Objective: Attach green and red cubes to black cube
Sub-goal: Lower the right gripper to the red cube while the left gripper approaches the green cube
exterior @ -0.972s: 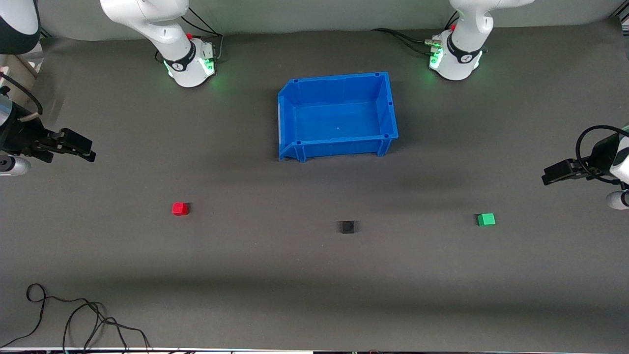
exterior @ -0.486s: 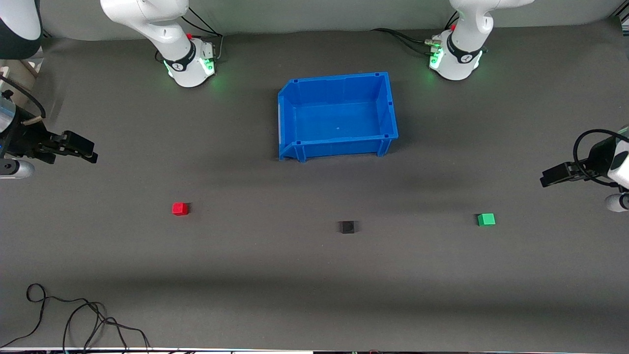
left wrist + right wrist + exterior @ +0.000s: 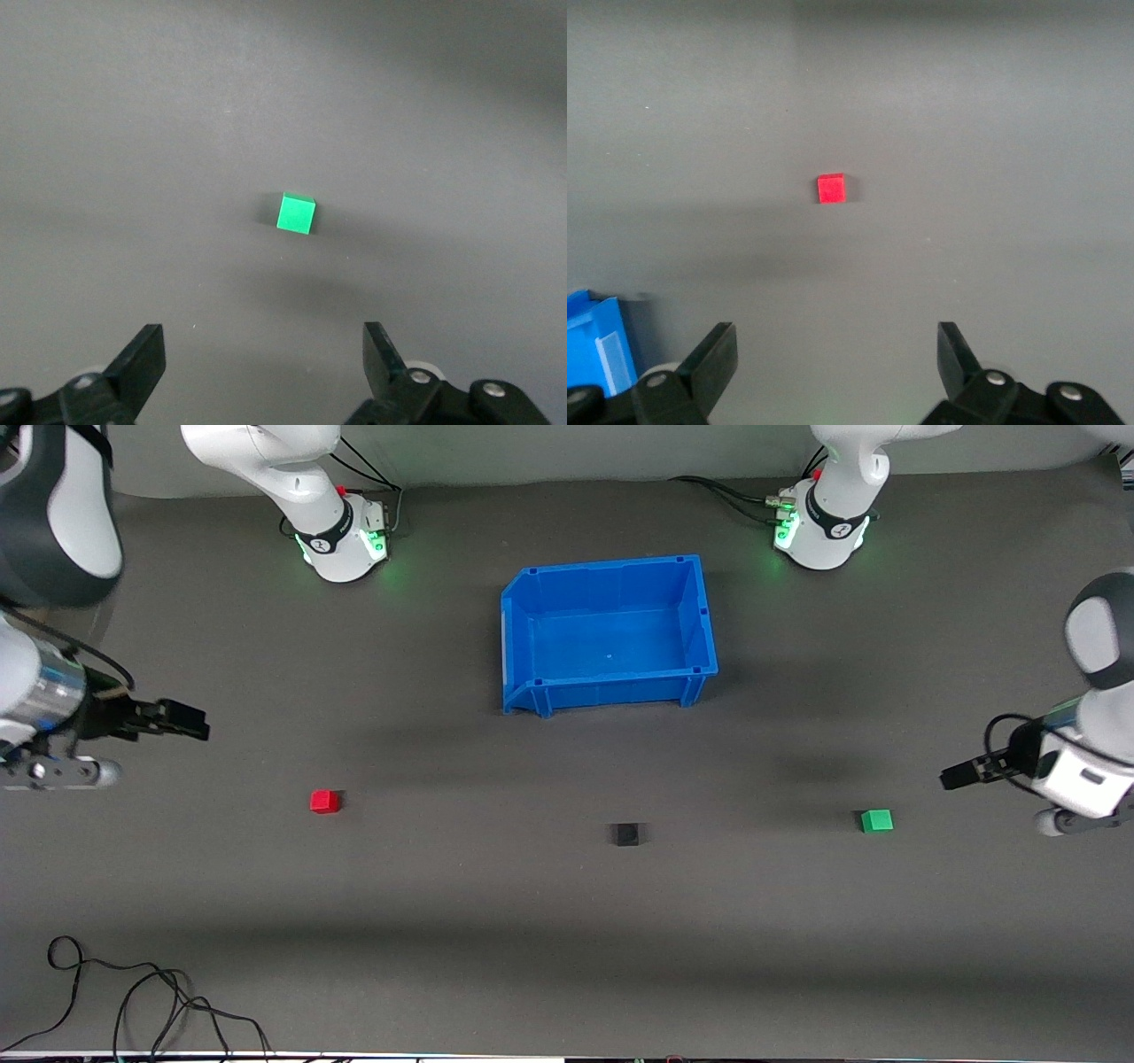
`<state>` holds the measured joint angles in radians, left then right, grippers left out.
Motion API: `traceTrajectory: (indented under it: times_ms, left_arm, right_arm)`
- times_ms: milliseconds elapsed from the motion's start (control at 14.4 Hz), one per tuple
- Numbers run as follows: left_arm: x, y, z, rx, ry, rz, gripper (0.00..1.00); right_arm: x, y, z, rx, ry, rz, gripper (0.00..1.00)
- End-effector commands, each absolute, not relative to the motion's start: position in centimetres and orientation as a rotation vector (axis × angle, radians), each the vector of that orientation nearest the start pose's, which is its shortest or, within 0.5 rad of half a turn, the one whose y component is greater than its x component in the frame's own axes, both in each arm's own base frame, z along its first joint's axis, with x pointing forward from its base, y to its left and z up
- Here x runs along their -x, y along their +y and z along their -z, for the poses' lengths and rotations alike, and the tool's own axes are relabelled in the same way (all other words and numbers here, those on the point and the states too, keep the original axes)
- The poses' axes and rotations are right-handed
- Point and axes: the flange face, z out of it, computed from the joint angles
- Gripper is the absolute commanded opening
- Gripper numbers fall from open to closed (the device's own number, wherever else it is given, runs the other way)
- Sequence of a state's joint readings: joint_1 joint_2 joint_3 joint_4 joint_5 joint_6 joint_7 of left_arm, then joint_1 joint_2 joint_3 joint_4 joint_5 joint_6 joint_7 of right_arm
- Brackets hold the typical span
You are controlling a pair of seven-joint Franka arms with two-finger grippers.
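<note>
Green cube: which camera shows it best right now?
Left wrist view: the green cube sits centred and unobstructed above the open left claw. The front view shows it small; the right wrist view misses it.

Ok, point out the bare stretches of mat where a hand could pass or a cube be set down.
Bare mat lies between the red cube and the black cube, between the black cube and the green cube, and nearer the camera than all three. The blue bin fills the middle by the bases; a loose cable clutters one near corner.

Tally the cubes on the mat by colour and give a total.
Red cube: 1
Green cube: 1
Black cube: 1
Total: 3
</note>
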<state>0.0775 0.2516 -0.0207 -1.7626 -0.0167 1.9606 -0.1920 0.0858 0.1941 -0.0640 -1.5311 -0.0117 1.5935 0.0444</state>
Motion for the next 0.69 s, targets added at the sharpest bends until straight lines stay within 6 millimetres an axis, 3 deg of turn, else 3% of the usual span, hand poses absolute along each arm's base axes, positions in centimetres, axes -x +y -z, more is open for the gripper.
traceTrajectory:
  times_ms: [0, 139, 347, 625]
  left_arm:
    - [-61.5, 2.2, -36.7, 3.124, -0.404, -0.045, 1.0]
    - [-61.5, 1.1, -32.7, 3.123, -0.366, -0.005, 1.0]
    - [-62.1, 0.1, -28.4, 3.078, -0.255, -0.05, 1.0]
    - [-62.9, -0.1, -22.5, 3.07, -0.189, -0.038, 0.98]
  right_arm:
    - [-62.4, 1.8, -49.8, 3.165, -0.002, -0.236, 1.0]
    - [-62.9, 2.2, -46.3, 3.165, -0.013, -0.248, 0.99]
    - [-63.0, 2.4, -39.6, 3.166, -0.021, -0.258, 1.0]
    - [-64.0, 4.4, -33.7, 3.169, -0.05, -0.252, 0.99]
